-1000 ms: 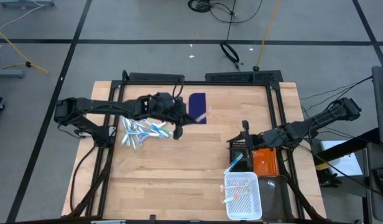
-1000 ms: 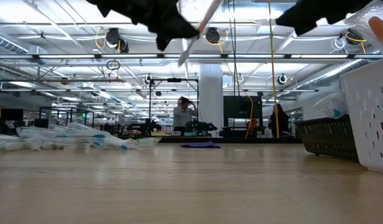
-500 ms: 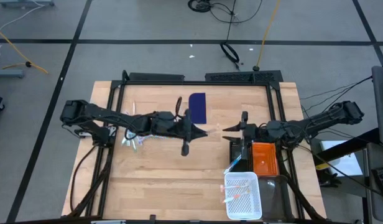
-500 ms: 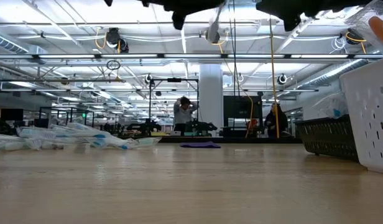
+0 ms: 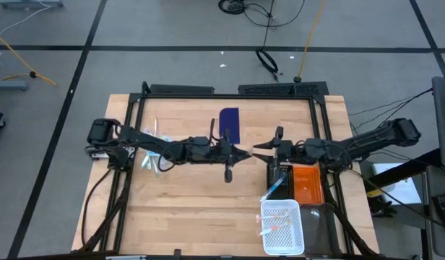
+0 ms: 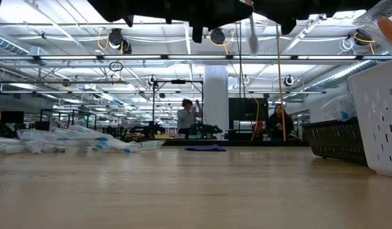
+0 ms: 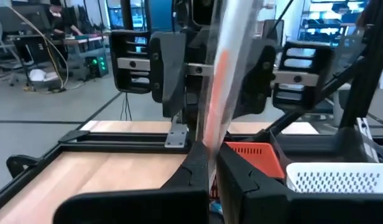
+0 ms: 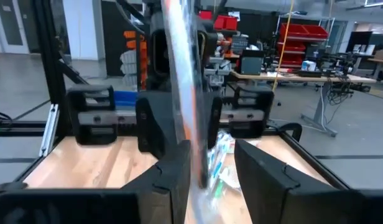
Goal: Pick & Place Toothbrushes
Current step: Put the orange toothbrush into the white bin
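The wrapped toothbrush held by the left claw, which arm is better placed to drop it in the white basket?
Right. The right claw faces the left claw mid-table, with the wrapped toothbrush between them. The white basket sits on the right arm's side, far from the left arm's base.

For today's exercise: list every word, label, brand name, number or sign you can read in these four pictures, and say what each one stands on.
None can be read.
Wrapped toothbrush held by the left gripper: orange marking only, no letters legible.
Red bins in the room behind: any labels too small.
White basket and orange bin: no print visible.
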